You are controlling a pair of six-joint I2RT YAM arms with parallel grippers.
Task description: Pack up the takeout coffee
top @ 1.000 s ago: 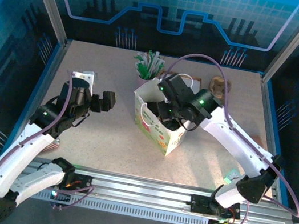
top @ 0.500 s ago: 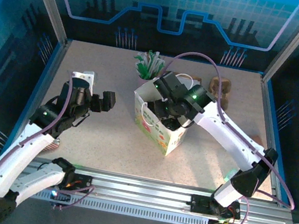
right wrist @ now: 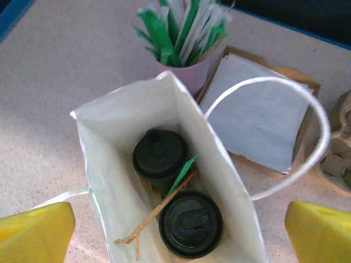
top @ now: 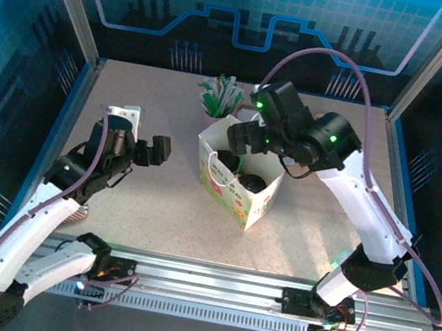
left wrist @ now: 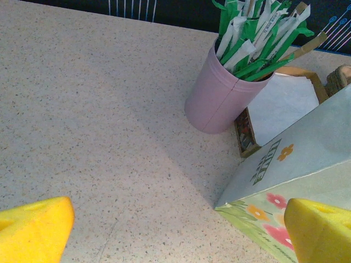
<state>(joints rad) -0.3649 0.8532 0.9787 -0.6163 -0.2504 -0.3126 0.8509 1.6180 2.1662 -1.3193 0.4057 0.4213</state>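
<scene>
Two takeout coffee cups with black lids stand inside the white flowered paper bag (top: 236, 198), one lid at the back (right wrist: 159, 156) and one nearer (right wrist: 190, 223). Their sides are hidden by the bag walls. A green sachet (right wrist: 181, 174) and a wooden stirrer (right wrist: 151, 219) lie between the lids. My right gripper (right wrist: 178, 233) hovers open above the bag's mouth (top: 247, 140), holding nothing. Left of the bag, my left gripper (top: 154, 148) is open and empty over bare table (left wrist: 175, 235).
A pink cup of green-and-white sachets (top: 220, 97) (left wrist: 216, 96) stands just behind the bag. A brown tray of white napkins (right wrist: 258, 112) sits beside it. A brown moulded carrier (right wrist: 340, 137) lies at the far right. The bag's rope handle (right wrist: 307, 164) arcs over the tray.
My right gripper was shut down inside the bag; it has opened and lifted up out of the bag. The left arm has not moved.
</scene>
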